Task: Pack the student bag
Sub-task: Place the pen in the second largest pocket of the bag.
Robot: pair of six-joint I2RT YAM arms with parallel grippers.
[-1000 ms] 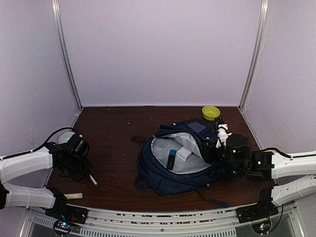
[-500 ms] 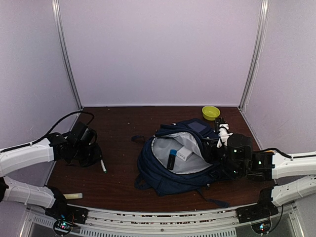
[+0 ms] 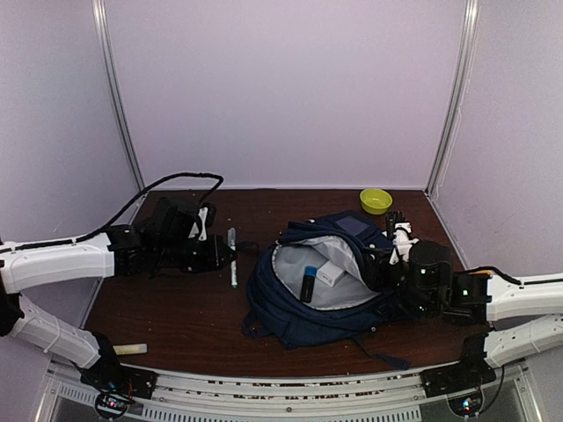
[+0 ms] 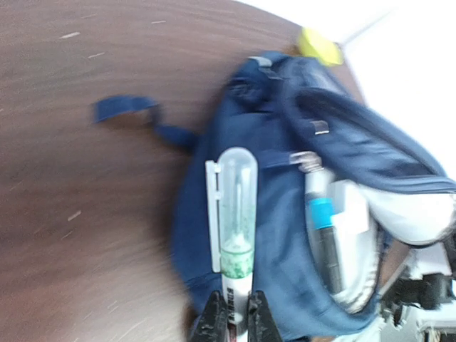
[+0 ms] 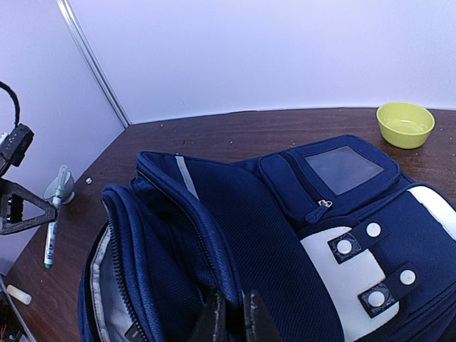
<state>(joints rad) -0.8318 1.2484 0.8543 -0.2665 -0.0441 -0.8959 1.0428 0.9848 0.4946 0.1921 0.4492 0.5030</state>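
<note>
Bag [image 3: 283, 316] looks soft, floppy: right gripper [image 5: 231, 315] pinches its rim, probably the best hold. Left gripper [image 4: 234, 322] clamps a light marker [image 4: 236, 214].

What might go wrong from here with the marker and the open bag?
1. The left gripper pinches the marker only at one end, so it may tilt or slip out.
2. The marker is beside the bag, not over its opening; released here it would likely land on the table.
3. The right gripper holds the rim by a fold of fabric; if that slips, the opening may sag shut.
</note>
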